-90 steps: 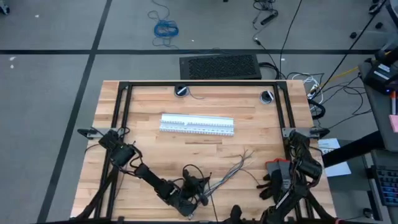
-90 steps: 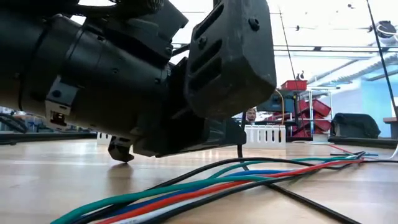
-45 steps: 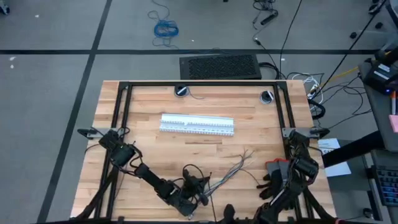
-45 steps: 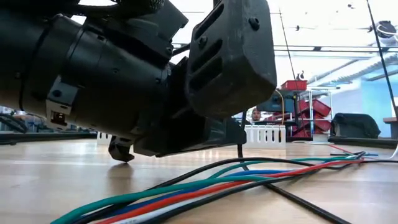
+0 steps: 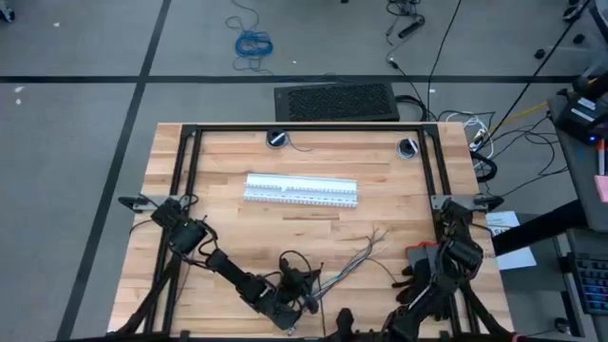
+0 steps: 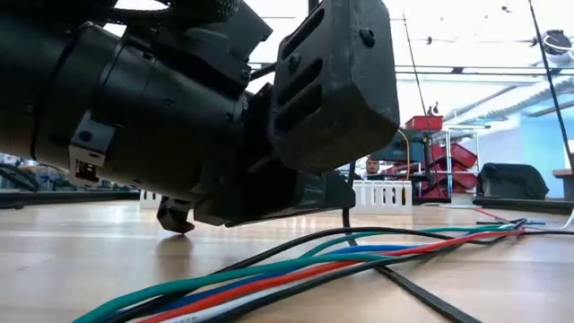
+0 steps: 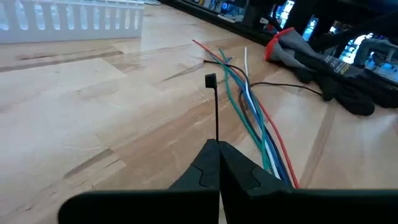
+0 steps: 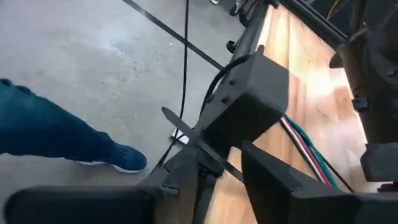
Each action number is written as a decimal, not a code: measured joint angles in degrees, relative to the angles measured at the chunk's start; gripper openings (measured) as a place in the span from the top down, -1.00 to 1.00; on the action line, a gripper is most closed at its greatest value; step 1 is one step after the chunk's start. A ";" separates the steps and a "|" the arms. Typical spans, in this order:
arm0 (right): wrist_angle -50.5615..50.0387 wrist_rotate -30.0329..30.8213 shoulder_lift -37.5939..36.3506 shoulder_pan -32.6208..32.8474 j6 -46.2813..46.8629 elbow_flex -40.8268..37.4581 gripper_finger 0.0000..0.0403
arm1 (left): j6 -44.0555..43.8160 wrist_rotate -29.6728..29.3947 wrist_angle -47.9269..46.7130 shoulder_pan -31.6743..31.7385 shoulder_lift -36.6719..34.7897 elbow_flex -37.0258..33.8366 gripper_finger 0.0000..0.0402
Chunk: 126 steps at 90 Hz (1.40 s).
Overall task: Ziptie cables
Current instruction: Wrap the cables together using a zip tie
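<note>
The left tool sits low at the near edge of the desk, its fingers pressed together on a ziptie. The thin dark strip stands out from between the fingertips, and its small square head hangs just above the wood, beside the cables. The cables lie loose on the desk in a fanned bundle — red, green, blue, white and black strands in the left wrist view, thin grey lines from above. In the low view the left arm's bulk fills most of the picture, and the tool's tip shows near the middle; the cables run clear across the foreground.

The right tool is at the near edge, just right of the middle, largely cut off by the high view's bottom edge. Its wrist view shows the free tail of the same ziptie by its open fingers, out over the desk's edge above the floor. A person's leg in blue trousers and a shoe stand on that floor. A white slotted strip lies mid-desk, well apart from the cables, and a pair of dark gloves with a red patch rests near the right side.
</note>
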 joint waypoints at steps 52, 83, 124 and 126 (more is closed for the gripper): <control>-2.34 5.73 -0.02 -0.04 8.13 0.00 1.00 | 1.58 -0.18 0.07 0.02 0.00 0.00 1.00; -4.22 6.11 -1.92 1.00 19.28 -1.57 1.00 | 16.78 -3.02 1.85 -0.37 0.00 0.00 1.00; 34.62 -15.60 -21.72 -6.11 25.97 -37.03 1.00 | 47.19 -2.81 17.54 -0.55 0.00 -0.04 1.00; 37.55 -17.73 -22.03 -6.96 26.33 -38.81 1.00 | 48.80 -2.21 18.42 -0.55 0.00 -0.04 1.00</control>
